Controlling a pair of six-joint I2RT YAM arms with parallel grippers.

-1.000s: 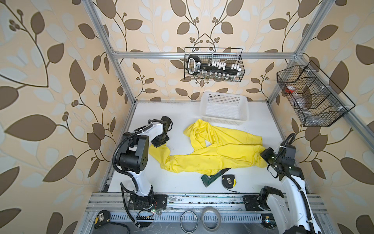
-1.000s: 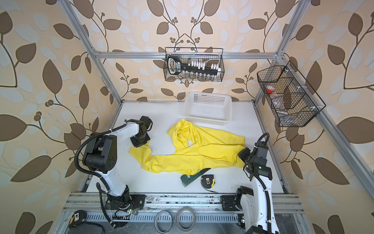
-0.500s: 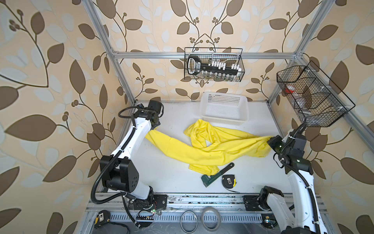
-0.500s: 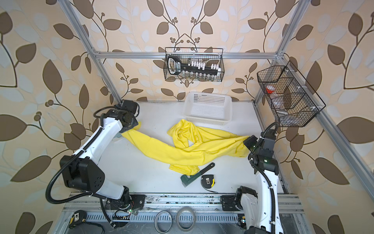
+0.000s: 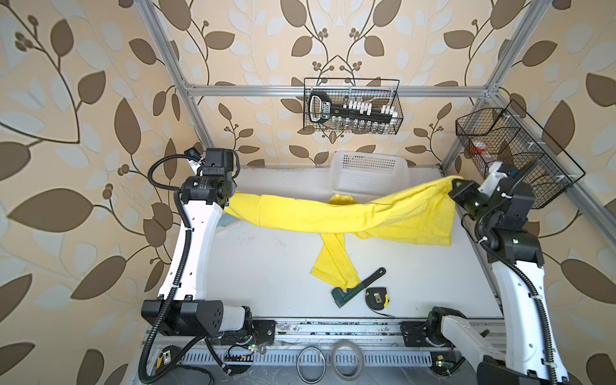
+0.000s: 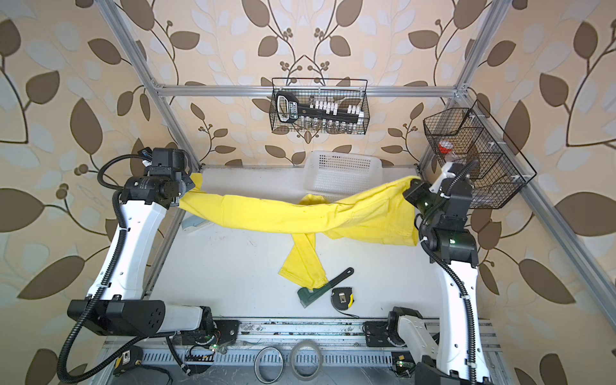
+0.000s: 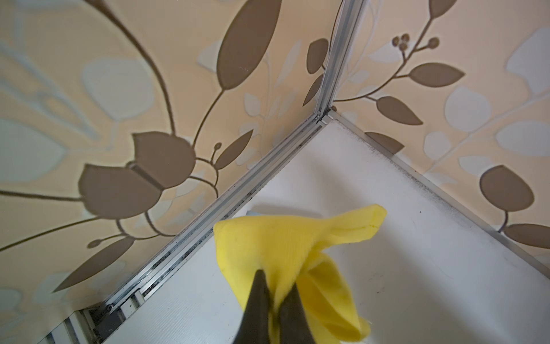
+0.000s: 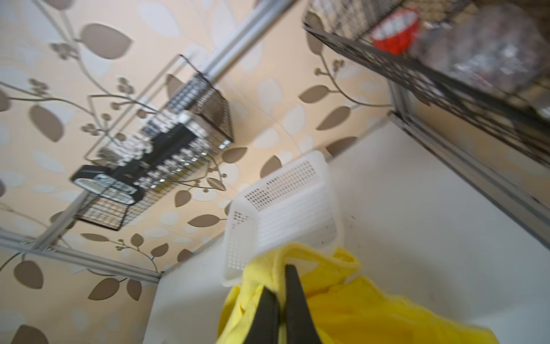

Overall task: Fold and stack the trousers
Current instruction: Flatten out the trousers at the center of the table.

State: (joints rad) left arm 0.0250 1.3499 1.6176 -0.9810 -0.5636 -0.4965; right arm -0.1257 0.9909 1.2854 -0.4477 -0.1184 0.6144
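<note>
- Nearest, the front rail (image 5: 333,328) carries both arm bases, and two loose rings (image 5: 311,365) lie on the slotted duct before it.
- Just behind, on the white table (image 5: 266,266), a green wrench (image 5: 368,280) lies beside a yellow-black tape measure (image 5: 376,296), the two close together.
- One hanging leg of the trousers (image 5: 333,216) comes down here; its hem rests on the table just behind the wrench.
- Left of that leg the tabletop is bare but for a pale blue thing by the left arm. Right of it there is a bare patch towards the right arm.
- Further back the trousers hang off the surface, stretched from side to side.
- The left gripper (image 7: 276,281) is clamped on a bunched end by the rear left corner post.
- The right gripper (image 8: 278,278) is pinched on the other end, close under the side wire basket (image 5: 550,173).
- A white perforated basket (image 5: 366,163) stands against the back edge, behind the cloth.
- Aluminium rails border the table at left, right and back.
- Farthest, a wire basket (image 5: 396,110) of tools hangs from the crossbar (image 5: 250,90) on leaf-patterned wallpaper.
</note>
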